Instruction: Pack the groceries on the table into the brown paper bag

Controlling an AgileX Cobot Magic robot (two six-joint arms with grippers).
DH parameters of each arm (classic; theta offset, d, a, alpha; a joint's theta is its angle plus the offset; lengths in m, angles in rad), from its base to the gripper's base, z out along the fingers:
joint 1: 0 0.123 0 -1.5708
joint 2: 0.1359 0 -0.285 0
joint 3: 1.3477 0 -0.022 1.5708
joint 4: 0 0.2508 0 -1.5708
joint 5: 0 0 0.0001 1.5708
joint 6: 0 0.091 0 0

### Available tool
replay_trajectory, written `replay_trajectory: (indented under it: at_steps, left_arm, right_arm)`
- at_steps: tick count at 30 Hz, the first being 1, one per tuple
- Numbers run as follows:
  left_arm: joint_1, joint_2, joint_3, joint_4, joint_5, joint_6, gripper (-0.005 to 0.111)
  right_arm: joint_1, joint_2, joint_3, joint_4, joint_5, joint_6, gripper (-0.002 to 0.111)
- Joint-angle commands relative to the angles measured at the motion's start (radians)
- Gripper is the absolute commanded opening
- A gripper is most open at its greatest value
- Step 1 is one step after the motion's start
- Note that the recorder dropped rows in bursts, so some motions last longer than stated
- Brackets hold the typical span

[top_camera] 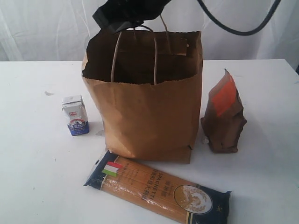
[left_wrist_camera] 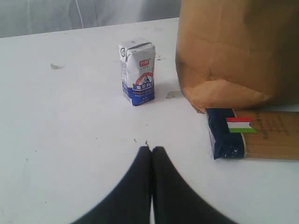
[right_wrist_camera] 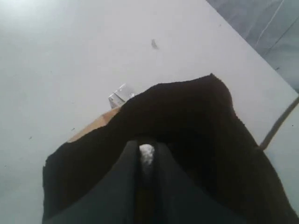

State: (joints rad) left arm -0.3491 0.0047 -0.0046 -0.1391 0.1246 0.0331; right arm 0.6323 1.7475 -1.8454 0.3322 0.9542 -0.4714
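Right gripper (right_wrist_camera: 146, 145) hangs over the dark mouth of the brown paper bag (top_camera: 145, 116), its black fingers pinched on a pale strand that looks like the twisted paper handle (top_camera: 155, 60), whose loop rises to it. The bag is creased kraft paper, tall and boxy, with a ragged top edge, and it stands mid-table. Left gripper (left_wrist_camera: 151, 149) is clenched on nothing, its tapered black tips pressed together above the smooth white table (top_camera: 37, 163). A small milk carton (top_camera: 74, 115), a waxy white and blue brick, stands upright to the bag's left. A crumpled brown-orange pouch (top_camera: 223, 116) stands to its right. The long spaghetti pack (top_camera: 156, 189), glossy film with dark blue ends, lies flat in front.
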Motion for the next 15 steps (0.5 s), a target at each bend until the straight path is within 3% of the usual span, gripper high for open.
replay_trajectory:
  at_steps: [1,15]
  left_arm:
    - [0.001,-0.005,0.005,-0.002,0.002,-0.007,0.0]
    - [0.001,-0.005,0.005,-0.002,0.002,-0.007,0.0]
  right_arm:
    - [0.026,0.021,-0.019,-0.016,-0.003,0.006,0.0]
    - [0.035,0.075,-0.032,-0.025,0.009,0.055,0.0]
